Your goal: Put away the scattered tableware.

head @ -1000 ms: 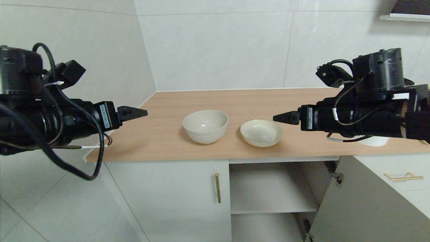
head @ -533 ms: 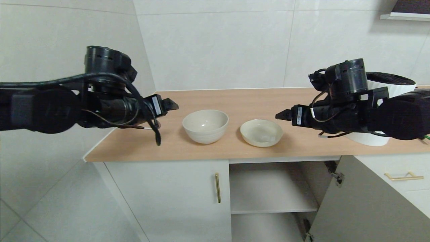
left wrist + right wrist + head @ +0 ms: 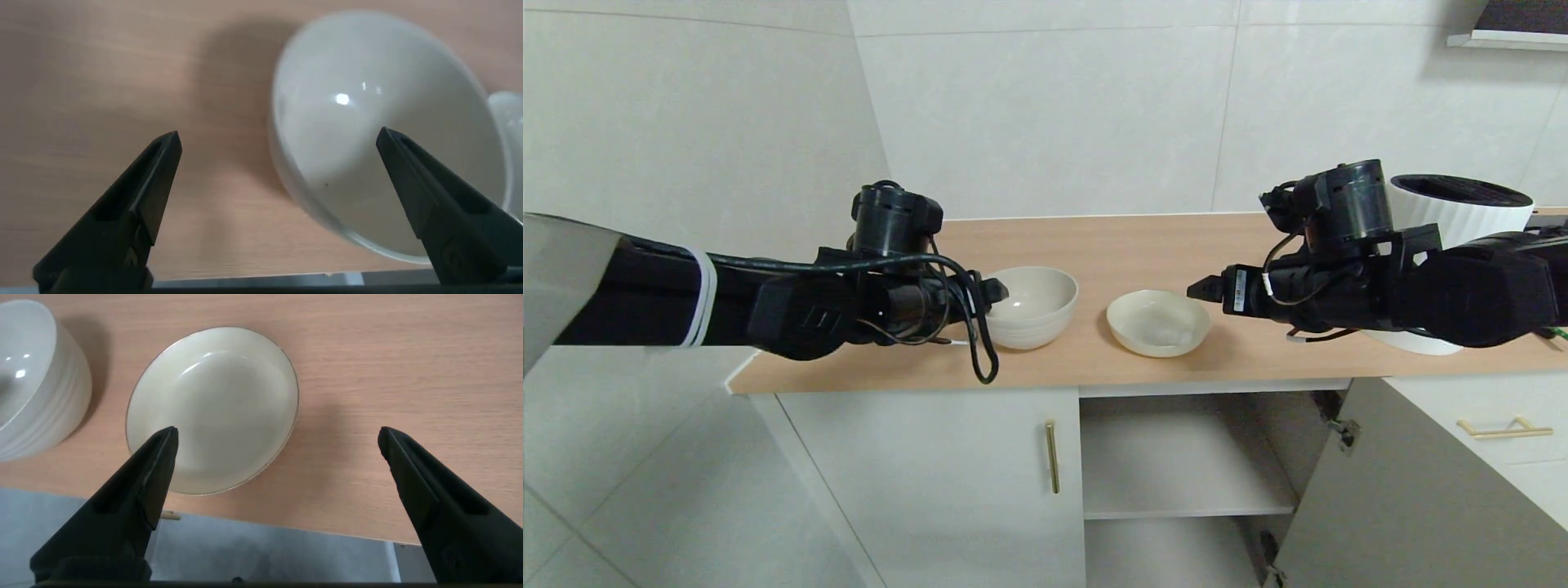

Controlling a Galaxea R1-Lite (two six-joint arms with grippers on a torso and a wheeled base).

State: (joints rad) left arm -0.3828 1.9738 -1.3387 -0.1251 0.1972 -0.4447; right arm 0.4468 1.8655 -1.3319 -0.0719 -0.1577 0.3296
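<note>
A deep cream bowl (image 3: 1029,304) and a shallow cream bowl (image 3: 1159,322) sit side by side on the wooden countertop (image 3: 1111,245). My left gripper (image 3: 995,288) hovers at the deep bowl's (image 3: 384,131) left rim, open, with one finger over the bare counter and the other over the bowl's inside. My right gripper (image 3: 1202,288) hovers just right of the shallow bowl (image 3: 212,408), open, one fingertip over that bowl and the other over bare wood. Neither gripper holds anything.
A white ribbed container (image 3: 1454,212) stands at the right rear of the countertop behind my right arm. Below the counter a cabinet (image 3: 1176,457) stands open with its door (image 3: 1388,498) swung out to the right; a closed door (image 3: 947,482) is to its left.
My left arm has swung in from the far left and now reaches the deep bowl's rim. My right gripper has eased slightly left toward the shallow bowl. The bowls have not moved.
</note>
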